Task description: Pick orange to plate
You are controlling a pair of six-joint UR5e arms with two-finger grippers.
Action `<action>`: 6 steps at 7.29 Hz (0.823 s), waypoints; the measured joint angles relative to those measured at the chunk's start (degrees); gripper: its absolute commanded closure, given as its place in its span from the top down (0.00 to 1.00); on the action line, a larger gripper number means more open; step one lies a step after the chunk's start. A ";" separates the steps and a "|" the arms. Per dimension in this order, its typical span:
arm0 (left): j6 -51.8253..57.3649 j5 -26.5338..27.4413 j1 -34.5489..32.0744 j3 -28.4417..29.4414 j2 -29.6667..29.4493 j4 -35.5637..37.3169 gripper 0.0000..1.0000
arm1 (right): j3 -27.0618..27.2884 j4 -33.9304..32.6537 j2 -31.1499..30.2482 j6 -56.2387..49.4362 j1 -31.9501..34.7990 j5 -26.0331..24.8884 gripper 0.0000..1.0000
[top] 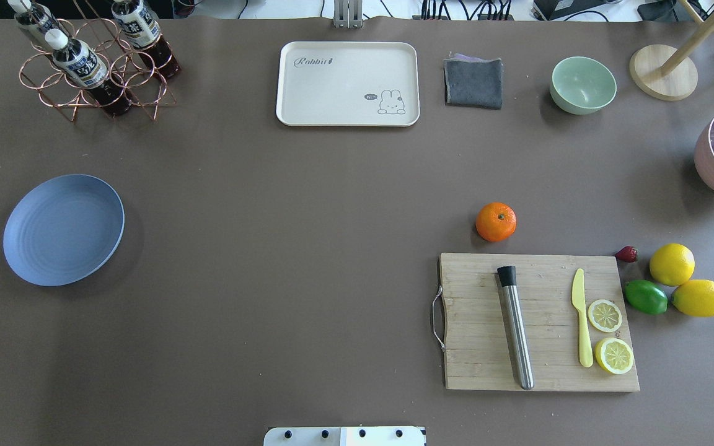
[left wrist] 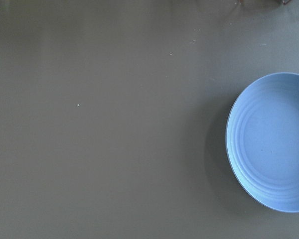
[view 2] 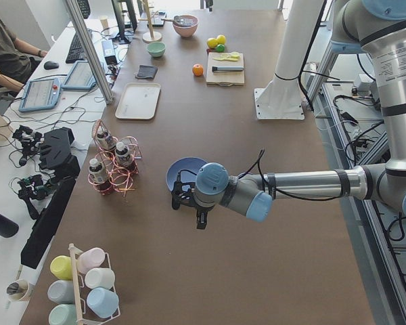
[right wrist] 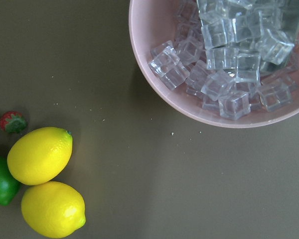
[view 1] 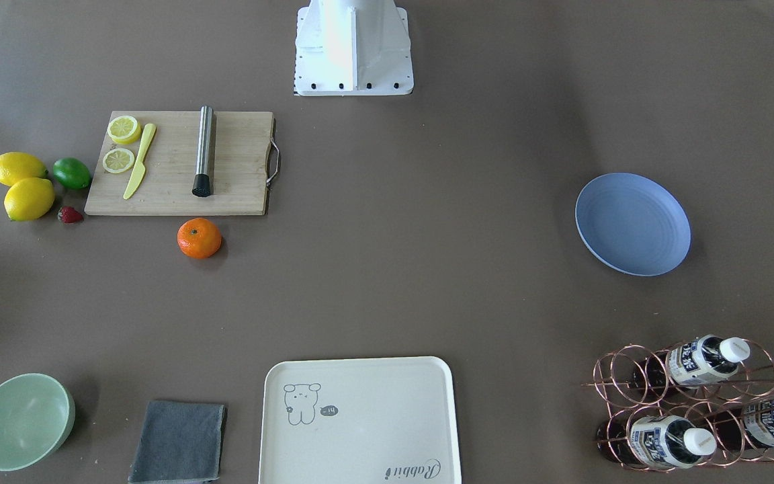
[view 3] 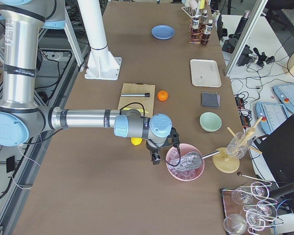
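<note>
1. Table [top: 332, 279]: the task's two things lie in opposite halves of it, well apart.
2. Cutting board [top: 475, 347]: in the robot's right half. The orange sits just beyond its far edge, on bare table.
3. Plate [top: 62, 229]: periwinkle blue and empty, in the robot's left half.
4. Pink bowl of ice cubes [right wrist: 137, 45]: at the table's right end. The right wrist camera looks down between it and the lemons [right wrist: 40, 155].
5. Right gripper [view 3: 155, 157]: hangs over that gap, nothing visibly held; finger spread cannot be told.
6. Left gripper [view 2: 199, 220]: hangs just beside the plate; spread likewise cannot be told, no load seen.
7. Orange [top: 496, 222]: round, stem dot up, so no long axis matters. It lies toward the table's middle from the right gripper. Judgement: the right arm is clearly nearer and should make the pick.
</note>
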 measured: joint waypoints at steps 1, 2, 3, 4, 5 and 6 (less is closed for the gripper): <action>-5.67 2.61 4.42 1.73 -1.08 -5.10 0.95 | 0.14 0.43 0.58 1.27 -0.81 -0.02 1.00; -10.22 4.92 8.53 3.44 -2.96 -8.41 0.93 | 0.15 1.65 1.16 3.38 -1.75 -0.05 1.00; -12.96 6.59 11.40 5.48 -5.21 -10.39 0.89 | 0.16 3.60 1.59 6.48 -3.02 -0.09 1.00; -14.26 7.52 13.06 7.71 -7.55 -11.62 0.87 | 0.16 6.51 1.83 10.56 -4.80 -0.13 1.00; -14.82 7.90 14.25 9.75 -9.78 -12.21 0.82 | 0.12 10.15 1.91 15.39 -6.83 -0.22 1.00; -15.06 8.07 15.26 11.74 -11.86 -12.48 0.78 | 0.07 14.31 1.93 20.69 -8.95 -0.34 1.00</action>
